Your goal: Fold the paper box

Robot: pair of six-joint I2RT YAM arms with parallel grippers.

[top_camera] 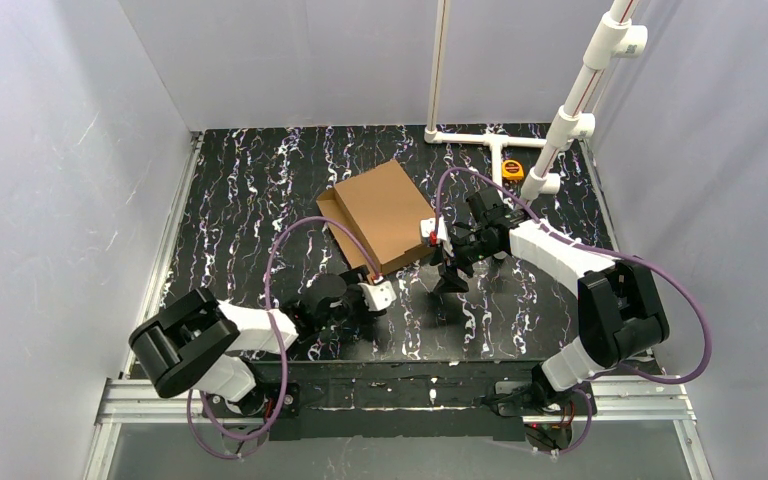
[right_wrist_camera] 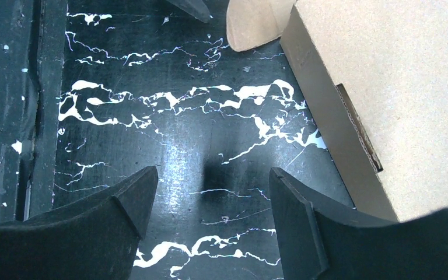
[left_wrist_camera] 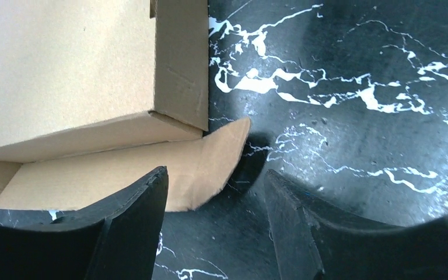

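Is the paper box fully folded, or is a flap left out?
Not fully: the box is closed on top, but a rounded flap sticks up off the table, untucked.

Middle: paper box [top_camera: 380, 215] blocks the centre of the table [top_camera: 240, 190].
Box front: flap [left_wrist_camera: 210, 151] juts out beside left gripper [left_wrist_camera: 216, 175].
Far right: pipe frame [top_camera: 570, 125], tape measure [top_camera: 512, 170].
Left side: open surface for passage.

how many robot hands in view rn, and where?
2. The left hand is at the paper box's near corner, open over its rounded flap. The right hand hangs open over the table beside the box's right edge. None hidden.
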